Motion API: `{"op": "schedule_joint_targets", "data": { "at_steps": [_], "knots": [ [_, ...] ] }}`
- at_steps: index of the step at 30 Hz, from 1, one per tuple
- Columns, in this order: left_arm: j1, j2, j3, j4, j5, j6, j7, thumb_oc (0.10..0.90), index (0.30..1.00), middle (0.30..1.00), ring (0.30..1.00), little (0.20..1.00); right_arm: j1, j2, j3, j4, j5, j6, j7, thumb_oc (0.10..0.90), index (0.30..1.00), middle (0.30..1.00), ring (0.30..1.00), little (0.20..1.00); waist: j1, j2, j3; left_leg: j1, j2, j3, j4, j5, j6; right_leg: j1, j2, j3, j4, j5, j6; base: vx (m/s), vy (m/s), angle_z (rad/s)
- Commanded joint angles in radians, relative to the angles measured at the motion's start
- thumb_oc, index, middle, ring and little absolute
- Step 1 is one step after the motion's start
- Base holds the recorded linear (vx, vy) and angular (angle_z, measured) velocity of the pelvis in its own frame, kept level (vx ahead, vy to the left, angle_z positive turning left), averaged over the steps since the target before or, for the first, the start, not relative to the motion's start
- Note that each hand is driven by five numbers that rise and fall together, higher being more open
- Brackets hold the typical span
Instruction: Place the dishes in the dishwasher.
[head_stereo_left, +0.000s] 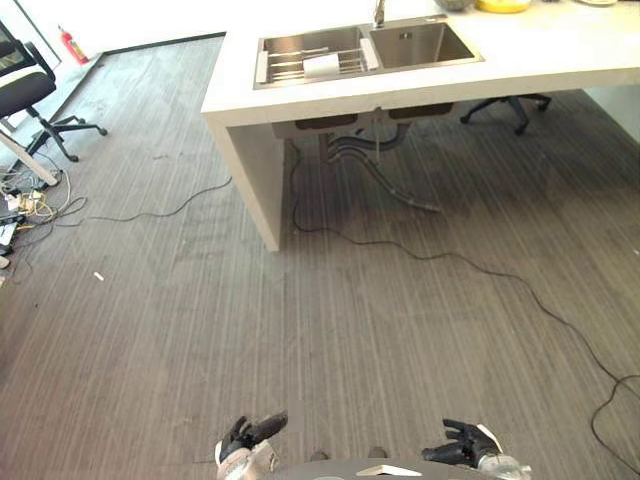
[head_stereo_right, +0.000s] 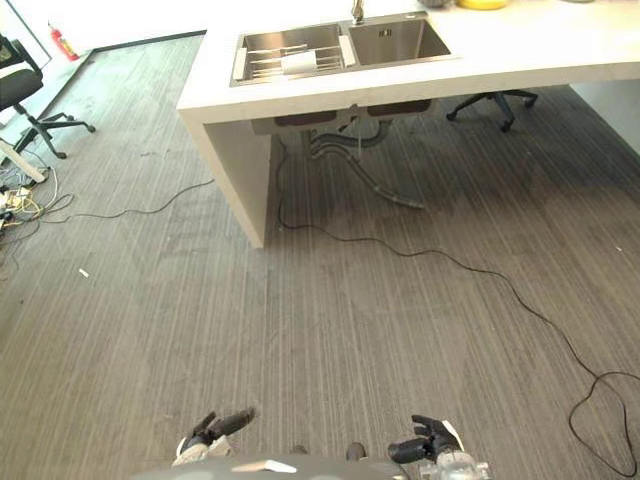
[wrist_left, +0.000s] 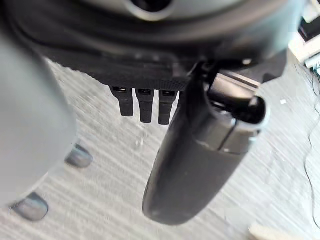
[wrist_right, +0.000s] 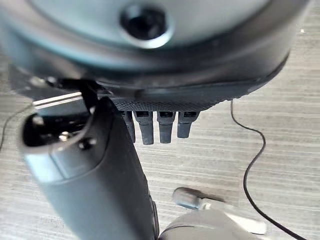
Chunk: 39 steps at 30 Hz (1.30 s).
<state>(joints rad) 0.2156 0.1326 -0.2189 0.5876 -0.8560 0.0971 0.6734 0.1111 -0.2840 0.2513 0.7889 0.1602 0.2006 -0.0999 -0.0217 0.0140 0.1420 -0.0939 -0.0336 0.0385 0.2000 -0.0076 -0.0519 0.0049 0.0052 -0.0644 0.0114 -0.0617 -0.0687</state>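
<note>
Task not started, by appearance. White dish (head_stereo_left: 322, 65) rests on wire rack in steel double sink (head_stereo_left: 415, 45), set in white desk (head_stereo_left: 560, 55). Left robot hand (head_stereo_left: 250, 434) and right robot hand (head_stereo_left: 462, 444) well short of desk, fingers relaxed, holding nothing. Dishwasher location undetermined.

No readable text — no labels.

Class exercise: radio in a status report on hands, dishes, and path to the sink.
Left hand and right hand low, open, empty. White dish on rack in left sink basin, far ahead. Black cable crosses floor between.
</note>
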Motion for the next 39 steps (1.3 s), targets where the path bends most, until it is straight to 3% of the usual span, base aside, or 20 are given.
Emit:
{"op": "schedule_joint_targets", "data": {
  "at_steps": [1,4,5,6,8,11,15,18,20,21,22,23,25,27,29,30,32,35,36,39],
  "knots": [
    [0.09,-0.029,-0.077,0.086,0.161,0.033,-0.047,0.8,0.9,0.9,0.9,0.9,0.023,0.012,0.045,-0.016,0.007,-0.071,-0.044,0.8,0.9,0.9,0.9,0.9,0.031,-0.051,0.022,-0.09,0.025,0.016,0.255,0.037,-0.047,0.094,-0.043,-0.011,-0.099,0.013,0.094,0.04,-0.091,0.19],
    [0.055,-0.047,-0.069,0.162,0.207,0.06,-0.074,0.8,0.9,0.9,0.9,0.9,-0.028,0.038,0.041,0.029,0.018,-0.089,-0.063,0.8,0.9,0.9,0.9,0.9,0.051,-0.045,0.037,-0.152,0.042,0.043,0.19,0.086,-0.049,0.122,-0.03,-0.021,-0.099,-0.015,0.089,0.15,-0.03,0.1],
    [0.048,-0.055,-0.053,0.2,0.242,0.076,-0.087,0.8,0.9,0.9,0.9,0.9,-0.037,0.048,0.04,0.048,0.013,-0.1,-0.064,0.8,0.9,0.9,0.9,0.9,0.066,-0.04,0.036,-0.18,0.056,0.074,0.085,0.091,-0.041,0.139,-0.02,-0.021,-0.099,-0.034,0.095,0.37,0.103,0.25],
    [0.042,-0.067,-0.01,0.239,0.267,0.084,-0.098,0.8,0.9,0.9,0.9,0.9,-0.039,0.069,0.045,0.072,-0.004,-0.114,-0.064,0.8,0.9,0.9,0.9,0.9,0.092,-0.025,0.033,-0.185,0.082,0.098,-0.124,0.162,-0.045,0.177,0.002,-0.02,-0.099,-0.059,0.109,0.47,0.132,0.31],
    [0.034,-0.079,0.014,0.273,0.286,0.083,-0.108,0.8,0.9,0.9,0.9,0.9,-0.051,0.078,0.053,0.09,-0.017,-0.133,-0.063,0.8,0.9,0.9,0.9,0.9,0.119,-0.017,0.026,-0.254,0.122,0.128,-0.287,0.213,-0.061,0.212,0.007,-0.007,-0.099,-0.09,0.118,0.39,0.132,0.31],
    [0.024,-0.103,0.056,0.304,0.274,0.066,-0.113,0.8,0.9,0.9,0.9,0.9,-0.101,0.102,0.067,0.155,-0.023,-0.142,-0.062,0.8,0.9,0.9,0.9,0.9,0.154,-0.03,0.011,-0.286,0.142,0.074,-0.287,0.247,-0.084,0.279,0.003,0.047,-0.099,-0.131,0.122,0.31,0.08,-0.14],
    [-0.007,-0.097,0.103,0.34,0.257,0.057,-0.121,0.8,0.9,0.9,0.9,0.9,-0.119,0.138,0.055,0.203,-0.028,-0.143,-0.053,0.8,0.9,0.9,0.9,0.9,0.165,-0.041,-0.028,-0.225,0.142,0.085,-0.287,0.276,-0.07,0.326,-0.002,0.083,-0.099,-0.143,0.123,0.34,0.092,-0.79],
    [-0.045,-0.091,0.144,0.371,0.233,0.042,-0.114,0.8,0.9,0.9,0.9,0.9,-0.125,0.187,0.052,0.264,-0.031,-0.145,-0.024,0.8,0.9,0.9,0.9,0.9,0.171,-0.087,-0.069,-0.155,0.092,0.072,-0.287,0.246,-0.031,0.313,-0.048,0.087,-0.002,-0.078,0.17,0.46,0.192,-0.52],
    [-0.068,-0.069,0.15,0.352,0.254,0.032,-0.106,0.8,0.9,0.9,0.9,0.9,-0.12,0.197,0.036,0.275,-0.022,-0.155,-0.02,0.8,0.9,0.9,0.9,0.9,0.164,-0.117,-0.083,-0.129,0.051,0.076,-0.287,0.212,-0.005,0.278,-0.071,0.092,0.107,0.022,0.202,0.23,0.116,-0.04],
    [-0.069,-0.069,0.15,0.353,0.254,0.032,-0.106,0.8,0.9,0.9,0.9,0.9,-0.12,0.198,0.036,0.276,-0.022,-0.156,-0.02,0.8,0.9,0.9,0.9,0.9,0.164,-0.119,-0.083,-0.13,0.05,0.077,-0.287,0.212,-0.004,0.277,-0.072,0.092,0.109,0.021,0.203,0.23,0.148,0.23],
    [-0.116,-0.048,0.165,0.332,0.25,0.011,-0.081,0.8,0.9,0.9,0.9,0.9,-0.143,0.206,0.018,0.298,-0.008,-0.165,-0.028,0.8,0.9,0.9,0.9,0.9,0.156,-0.121,-0.086,-0.099,0.035,0.066,-0.287,0.183,0.023,0.197,-0.068,0.101,0.293,0.163,0.234,0.25,0.173,0.27],
    [-0.137,-0.038,0.174,0.323,0.25,-0.001,-0.065,0.8,0.9,0.9,0.9,0.9,-0.153,0.208,0.01,0.294,-0.002,-0.173,-0.032,0.8,0.9,0.9,0.9,0.9,0.144,-0.119,-0.084,-0.073,0.028,0.05,-0.287,0.159,0.034,0.15,-0.065,0.097,0.402,0.21,0.246,0.33,0.238,0.2],
    [-0.172,-0.024,0.199,0.306,0.233,-0.026,-0.045,0.8,0.9,0.9,0.9,0.9,-0.168,0.208,0.004,0.242,0.003,-0.194,-0.037,0.8,0.9,0.9,0.9,0.9,0.11,-0.078,-0.057,-0.017,0.05,0.006,-0.287,0.135,0.053,0.043,-0.03,0.096,0.618,0.268,0.245,0.29,0.19,0.22],
    [-0.198,-0.026,0.212,0.328,0.239,-0.035,-0.048,0.8,0.9,0.9,0.9,0.9,-0.184,0.203,-0.014,0.206,0.018,-0.217,-0.043,0.8,0.9,0.9,0.9,0.9,0.078,-0.059,-0.038,0.037,0.045,-0.029,-0.287,0.106,0.067,-0.058,-0.018,0.082,0.715,0.204,0.223,0.3,0.148,0.41],
    [-0.202,-0.029,0.21,0.342,0.249,-0.037,-0.049,0.8,0.9,0.9,0.9,0.9,-0.188,0.199,-0.012,0.208,0.019,-0.219,-0.038,0.8,0.9,0.9,0.9,0.9,0.068,-0.041,-0.037,0.052,0.052,-0.035,-0.287,0.098,0.067,-0.109,-0.009,0.072,0.685,0.188,0.209,0.23,0.086,0.34],
    [-0.202,-0.028,0.208,0.33,0.269,-0.043,-0.043,0.8,0.9,0.9,0.9,0.9,-0.189,0.196,-0.009,0.208,0.014,-0.22,-0.032,0.8,0.9,0.9,0.9,0.9,0.044,-0.042,-0.024,0.081,0.039,-0.042,-0.287,0.082,0.067,-0.151,-0.029,0.047,0.642,0.136,0.194,0.39,0.077,0.22],
    [-0.203,-0.037,0.204,0.282,0.285,-0.062,-0.032,0.8,0.9,0.9,0.9,0.9,-0.196,0.192,-0.001,0.216,-0.001,-0.206,-0.022,0.8,0.9,0.9,0.9,0.9,0.016,-0.037,-0.01,0.134,0.02,-0.051,-0.287,0.048,0.063,-0.209,-0.051,-0.009,0.419,0.09,0.171,0.44,0.01,0.15],
    [-0.197,-0.044,0.207,0.281,0.275,-0.066,-0.036,0.8,0.9,0.9,0.9,0.9,-0.193,0.189,0.0,0.22,-0.002,-0.202,-0.023,0.8,0.9,0.9,0.9,0.9,0.003,-0.039,-0.004,0.157,0.011,-0.062,-0.287,0.028,0.061,-0.214,-0.041,0.0,0.335,0.094,0.174,0.2,-0.027,0.08],
    [-0.188,-0.057,0.207,0.272,0.266,-0.069,-0.038,0.8,0.9,0.9,0.9,0.9,-0.18,0.19,-0.007,0.213,0.001,-0.199,-0.029,0.8,0.9,0.9,0.9,0.9,-0.021,-0.048,-0.004,0.185,-0.003,-0.088,-0.287,0.002,0.059,-0.247,-0.031,0.056,0.227,0.126,0.186,0.24,-0.055,0.25],
    [-0.169,-0.07,0.203,0.248,0.254,-0.087,-0.028,0.8,0.9,0.9,0.9,0.9,-0.162,0.193,-0.008,0.211,0.004,-0.193,-0.036,0.8,0.9,0.9,0.9,0.9,-0.029,-0.045,-0.001,0.204,-0.001,-0.096,-0.287,-0.009,0.057,-0.245,-0.016,0.094,0.227,0.136,0.193,0.21,-0.078,0.94]
  ]
}}
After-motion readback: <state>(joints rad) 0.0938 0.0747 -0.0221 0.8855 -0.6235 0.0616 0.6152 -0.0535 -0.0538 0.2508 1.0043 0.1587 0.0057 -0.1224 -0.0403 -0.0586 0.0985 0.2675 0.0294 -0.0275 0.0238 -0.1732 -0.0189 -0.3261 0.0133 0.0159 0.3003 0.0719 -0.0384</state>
